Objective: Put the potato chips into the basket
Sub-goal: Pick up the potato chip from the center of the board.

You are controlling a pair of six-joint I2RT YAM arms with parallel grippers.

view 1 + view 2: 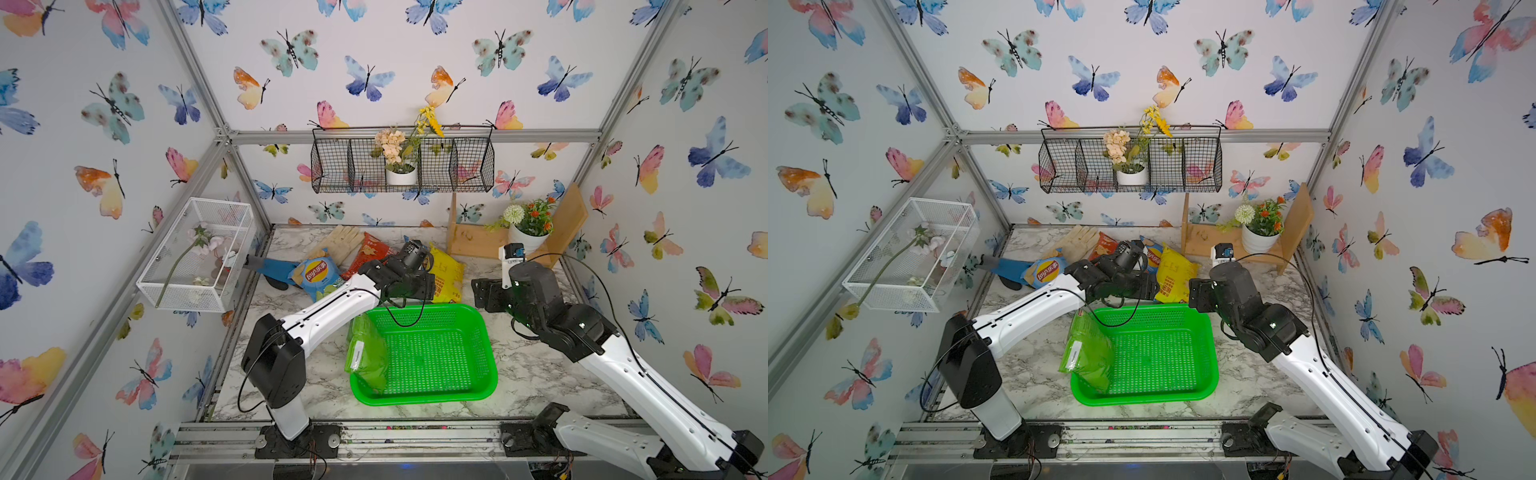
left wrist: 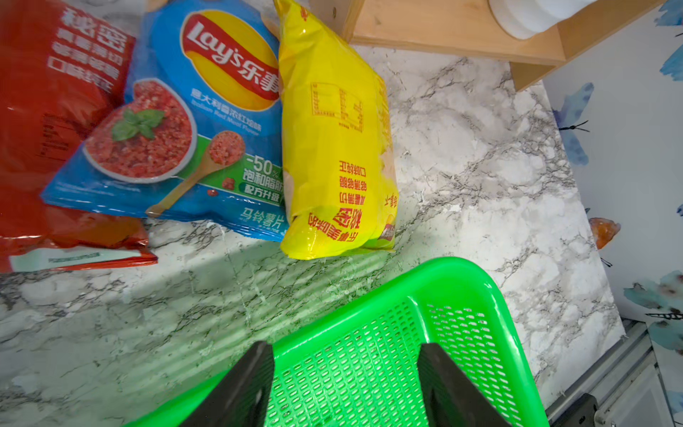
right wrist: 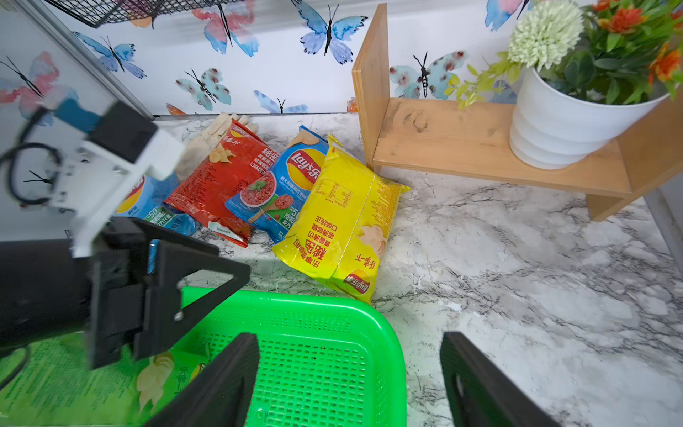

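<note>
The green basket [image 1: 440,357] sits mid-table. A green potato chips bag [image 1: 365,353] lies against its left wall, partly over the rim. Behind the basket lie a yellow bag [image 1: 449,278], a red bag [image 1: 370,253] and a blue bag [image 1: 316,276]. A second blue bag [image 2: 177,140] rests between the red one [image 2: 48,111] and the yellow one [image 2: 332,148]. My left gripper [image 2: 346,345] hangs open over the basket's far rim [image 2: 462,288], holding nothing. My right gripper [image 3: 349,336] is open and empty over the basket's far right corner [image 3: 332,318].
A beige glove [image 1: 343,241] and a blue glove [image 1: 274,270] lie by the bags at the back left. A wooden shelf [image 1: 478,241] with a flower pot [image 1: 528,239] stands back right. A white mesh box [image 1: 195,257] and a black wire basket [image 1: 403,166] hang on the walls.
</note>
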